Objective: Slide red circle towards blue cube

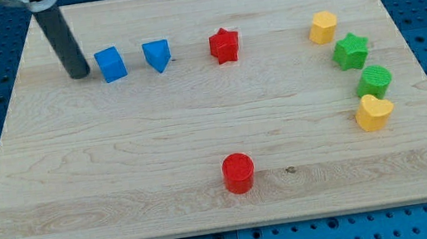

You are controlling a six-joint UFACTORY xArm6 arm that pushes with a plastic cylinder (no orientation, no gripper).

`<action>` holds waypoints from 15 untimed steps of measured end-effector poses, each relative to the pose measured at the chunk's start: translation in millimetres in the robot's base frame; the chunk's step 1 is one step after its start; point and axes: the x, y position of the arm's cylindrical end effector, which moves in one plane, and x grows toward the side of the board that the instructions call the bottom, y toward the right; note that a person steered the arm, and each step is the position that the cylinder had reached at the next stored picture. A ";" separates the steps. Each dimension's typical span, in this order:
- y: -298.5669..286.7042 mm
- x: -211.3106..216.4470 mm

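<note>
Red circle (238, 172) sits near the wooden surface's (121, 174) bottom edge, well apart from the blue cube (111, 64); my tip (78, 73) rests just left of that cube. I carry no claw.

My tip (79, 74) rests at the upper left of the counter (122, 183), just left of the blue cube (111, 64). The red circle (238, 172) sits lower centre, well apart.

The robot shows only as a straight, dark grey rod, smooth and matte (near black), with a paler metallic collar at its top; my tip (79, 74) ends bluntly.
</note>
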 end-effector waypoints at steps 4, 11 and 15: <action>31.7 107.2; 233.2 252.6; 154.2 184.1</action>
